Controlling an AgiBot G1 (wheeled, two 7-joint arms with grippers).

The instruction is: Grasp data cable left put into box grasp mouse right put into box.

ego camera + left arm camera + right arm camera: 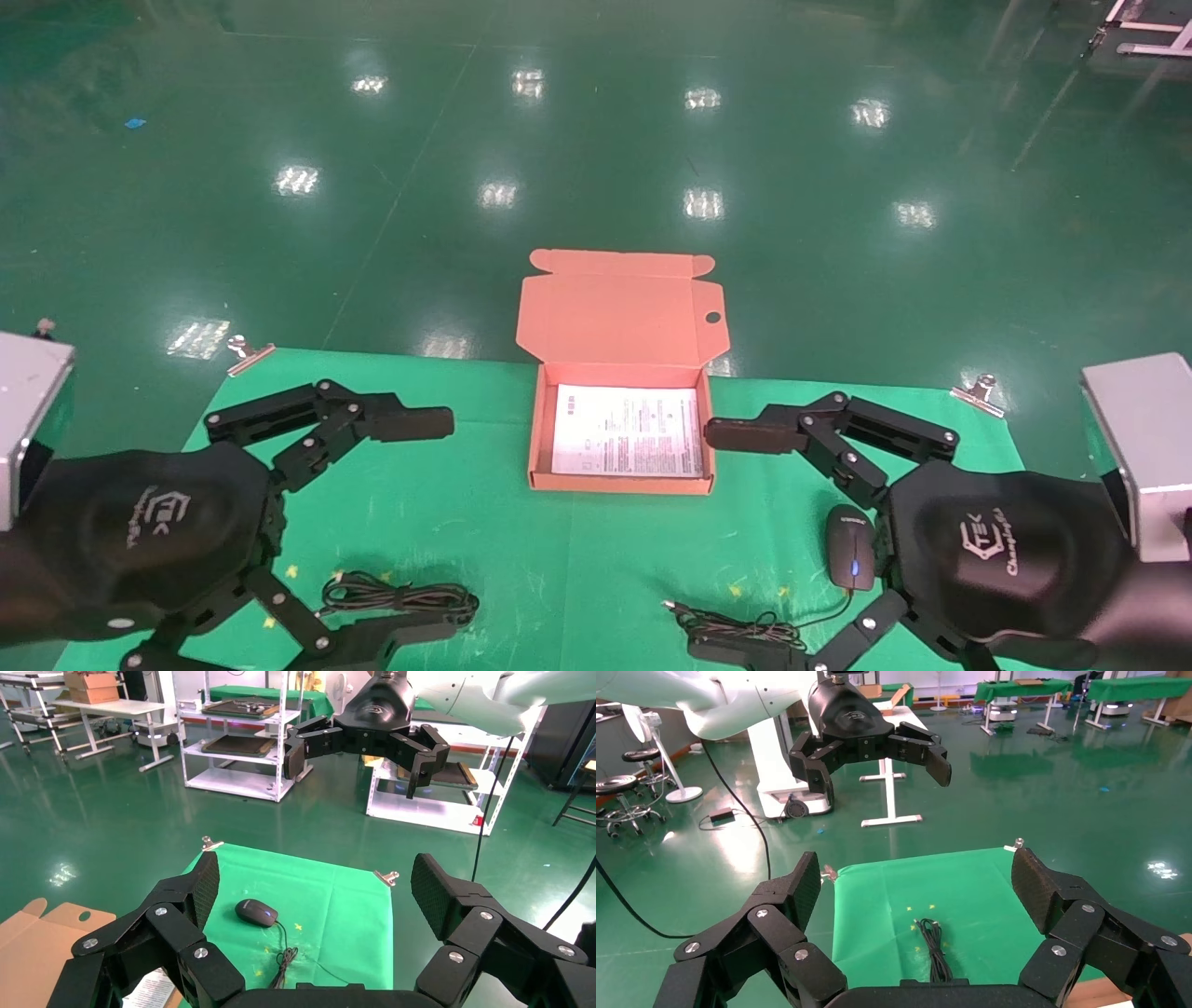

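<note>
I have both arms raised above the green worktop [503, 522], 1 on each side of the box [621, 483]. My left gripper [410, 522] hangs over the left part of the worktop with its fingers [204, 888] spread wide apart and nothing between them; the right gripper [736, 540] sits over the right part, its fingers [1035, 881] just as wide apart and also empty. The box stands open at the far middle of the worktop, its flap lid tilted back past the edge and the white printed sheet [626, 431] showing as its floor. The data cable [400, 595] lies flat near the front edge on the left side, far below my lower left finger. The mouse [850, 546] rests on the right side, far below the right gripper's body, its scroll wheel glowing blue, with its thin cord [736, 626] trailing toward the front edge and bunching there. Both things are outside the box. 2 metal clips [250, 352] pin the green cover at its far corners.
</note>
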